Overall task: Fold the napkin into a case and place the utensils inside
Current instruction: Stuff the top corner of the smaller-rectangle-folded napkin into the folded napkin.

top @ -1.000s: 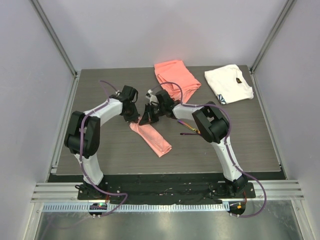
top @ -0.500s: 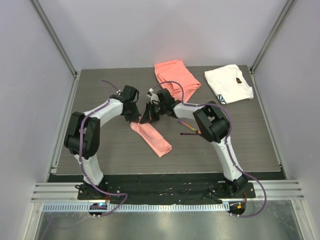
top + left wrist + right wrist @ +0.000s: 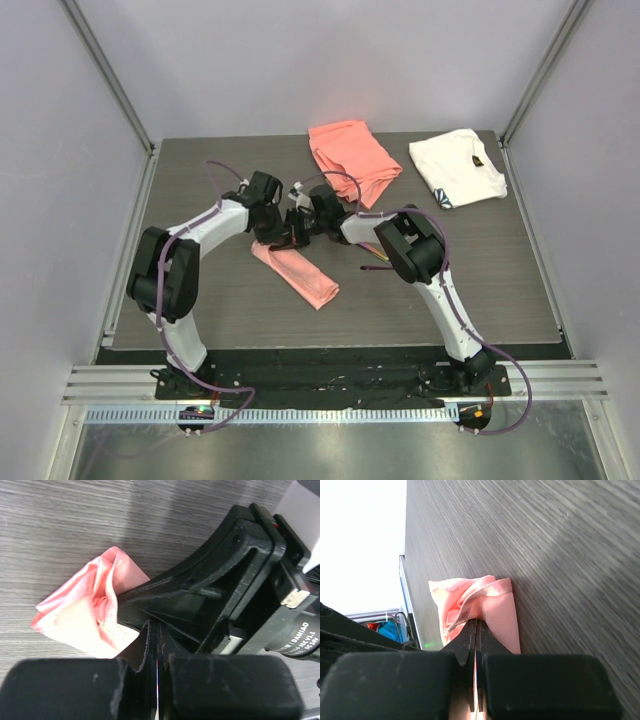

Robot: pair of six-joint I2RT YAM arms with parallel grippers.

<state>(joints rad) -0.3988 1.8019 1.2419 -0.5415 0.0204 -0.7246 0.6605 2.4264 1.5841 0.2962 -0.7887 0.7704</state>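
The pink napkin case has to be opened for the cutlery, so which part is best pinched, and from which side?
Probably pinch the pink case at its far end, coming down from above. There the folded layers bunch up off the table, giving loose edges; elsewhere it lies flat. The right gripper is shut on that end, and the left gripper is shut just above it.
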